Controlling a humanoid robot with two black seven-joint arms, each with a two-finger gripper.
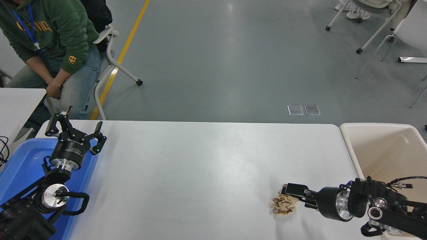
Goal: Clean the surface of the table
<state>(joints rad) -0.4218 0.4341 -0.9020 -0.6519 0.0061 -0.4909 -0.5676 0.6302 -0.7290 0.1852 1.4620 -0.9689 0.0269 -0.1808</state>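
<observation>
Paper wad near desk right edge, light, crushable; right claw spread wide over it, grab mid-body.

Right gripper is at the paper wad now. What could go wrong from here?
1. The right gripper comes in low from the side, with only its upper finger over the crumpled brown paper; closing may nudge the light wad along the table surface instead of catching it.
2. A shallow pinch on loose crumples could slip during the carry to the beige bin.
3. The low fingers could scrape the tabletop.

The left gripper sits parked over the blue tray.
</observation>
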